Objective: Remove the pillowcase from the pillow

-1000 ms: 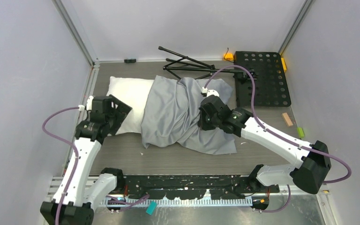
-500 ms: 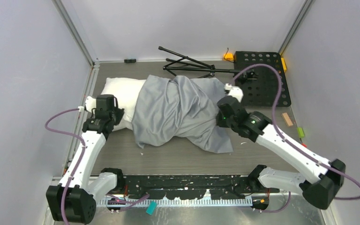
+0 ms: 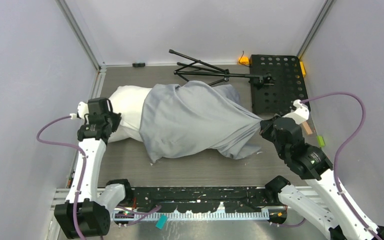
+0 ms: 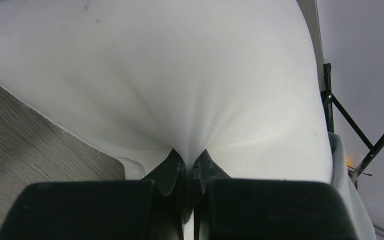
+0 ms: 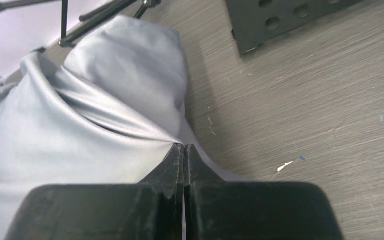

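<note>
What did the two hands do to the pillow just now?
The left hand closed on the bare end of the pillow. The right hand, already pinching the pillowcase, swung out to the right and pulled it taut. The black stand and holed plate at the back stayed put.

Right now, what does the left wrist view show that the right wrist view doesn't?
Left wrist only: the white pillow, a fold of it pinched in the shut left gripper.

Right wrist only: the shut right gripper pinching the bunched grey pillowcase, plus a corner of the black perforated board.

Both: the wood-grain table and the legs of the black folding stand. A pale sliver at the left wrist view's right edge may be the pillowcase too; I can't tell.
</note>
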{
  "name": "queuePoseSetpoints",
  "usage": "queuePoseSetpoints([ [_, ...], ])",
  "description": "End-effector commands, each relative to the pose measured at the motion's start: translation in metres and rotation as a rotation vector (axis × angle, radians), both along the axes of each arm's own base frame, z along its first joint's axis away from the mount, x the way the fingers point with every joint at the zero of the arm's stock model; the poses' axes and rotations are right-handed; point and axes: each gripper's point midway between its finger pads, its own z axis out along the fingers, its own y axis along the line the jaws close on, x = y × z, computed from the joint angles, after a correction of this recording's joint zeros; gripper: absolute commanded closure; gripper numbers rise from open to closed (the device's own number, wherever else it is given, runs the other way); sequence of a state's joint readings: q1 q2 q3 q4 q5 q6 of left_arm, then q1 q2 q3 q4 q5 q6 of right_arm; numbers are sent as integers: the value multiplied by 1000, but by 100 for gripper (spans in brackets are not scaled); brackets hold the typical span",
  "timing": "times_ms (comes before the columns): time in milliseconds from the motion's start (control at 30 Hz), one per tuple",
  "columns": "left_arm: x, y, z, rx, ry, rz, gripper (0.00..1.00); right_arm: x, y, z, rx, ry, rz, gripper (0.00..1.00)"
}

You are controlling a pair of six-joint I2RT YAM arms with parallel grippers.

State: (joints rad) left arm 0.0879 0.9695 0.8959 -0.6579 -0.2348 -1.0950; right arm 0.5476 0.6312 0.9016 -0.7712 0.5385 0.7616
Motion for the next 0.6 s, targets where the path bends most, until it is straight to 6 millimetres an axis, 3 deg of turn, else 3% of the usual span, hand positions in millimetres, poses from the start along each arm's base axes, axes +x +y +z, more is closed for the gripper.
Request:
queuePoseSetpoints([
  [0,-11,94,46,229,-53,337,100,-28,-109,62,-120,-214,-498,100],
  [133,-7,97,60,216,-90,340,100,-27,-107,75,-149,-230,-459,100],
  [200,-1,91,62,196,-103,308,100,-19,-93,74,-166,-209,-373,100],
  [267,7,83,59,166,-110,257,100,-9,-74,69,-158,-182,-280,100],
  [400,27,55,53,78,-151,99,100,11,-5,50,-87,-119,60,100],
  [433,32,47,52,52,-167,63,100,15,12,45,-76,-98,136,95],
  [467,37,40,52,28,-181,23,96,17,29,39,-66,-72,224,83],
  [533,39,28,52,-11,-196,-27,64,19,59,32,-48,-15,374,40],
  [567,39,25,55,-19,-206,-42,43,18,72,27,-38,27,440,26],
])
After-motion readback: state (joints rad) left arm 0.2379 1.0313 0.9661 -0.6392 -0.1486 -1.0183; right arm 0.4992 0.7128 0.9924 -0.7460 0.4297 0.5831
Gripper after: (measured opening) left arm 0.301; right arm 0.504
